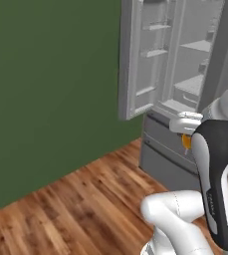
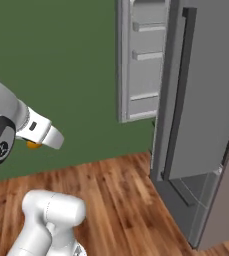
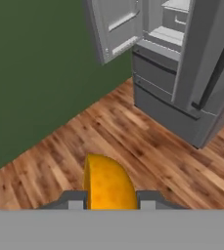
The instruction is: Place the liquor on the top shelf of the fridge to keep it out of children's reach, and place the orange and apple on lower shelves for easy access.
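Above the wooden floor (image 3: 133, 141), short of the open fridge (image 3: 182, 73), the gripper (image 3: 108, 200) is clenched around the orange (image 3: 107, 184), holding it in the air.

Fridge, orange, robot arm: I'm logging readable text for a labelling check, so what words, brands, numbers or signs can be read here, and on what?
None can be read.
fridge: plain grey doors and shelves, no lettering.
orange: held between the fingers, bare skin, no sticker.
Arm joint cap in the right base view: a small round mark, too small to read.
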Controlling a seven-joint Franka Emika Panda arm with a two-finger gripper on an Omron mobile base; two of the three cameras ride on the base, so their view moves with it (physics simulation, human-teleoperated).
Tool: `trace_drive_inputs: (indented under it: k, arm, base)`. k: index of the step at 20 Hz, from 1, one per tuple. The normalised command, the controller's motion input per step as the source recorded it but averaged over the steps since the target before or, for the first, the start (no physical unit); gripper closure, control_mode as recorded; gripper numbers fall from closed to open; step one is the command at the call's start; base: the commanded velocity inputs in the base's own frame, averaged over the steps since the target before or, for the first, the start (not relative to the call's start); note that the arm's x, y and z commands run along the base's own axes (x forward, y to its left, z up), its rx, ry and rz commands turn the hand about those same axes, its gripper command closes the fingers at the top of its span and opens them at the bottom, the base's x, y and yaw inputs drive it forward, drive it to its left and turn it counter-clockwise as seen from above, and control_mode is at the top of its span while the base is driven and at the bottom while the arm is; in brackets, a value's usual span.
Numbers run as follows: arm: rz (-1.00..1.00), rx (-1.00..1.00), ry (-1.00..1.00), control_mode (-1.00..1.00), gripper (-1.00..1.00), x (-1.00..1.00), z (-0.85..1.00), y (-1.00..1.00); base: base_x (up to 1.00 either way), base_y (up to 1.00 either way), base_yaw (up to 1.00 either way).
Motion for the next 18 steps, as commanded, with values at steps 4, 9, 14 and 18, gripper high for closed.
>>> trace_drive_inputs:
  k: [4,9,14,18]
  arm:
    - [0.00,0.00,0.00,1.00,1.00,0.00,0.00,0.00]
    - [0.00,0.00,0.00,1.00,1.00,0.00,0.00,0.00]
    - [0.00,0.00,0.00,1.00,1.00,0.00,0.00,0.00]
    - [0.00,0.00,0.00,1.00,1.00,0.00,0.00,0.00]
  base:
    - [0.67,0.00,-0.36]
    - [0.66,0.00,-0.36]
    - [0.63,0.00,-0.36]
    - [0.58,0.03,-0.35]
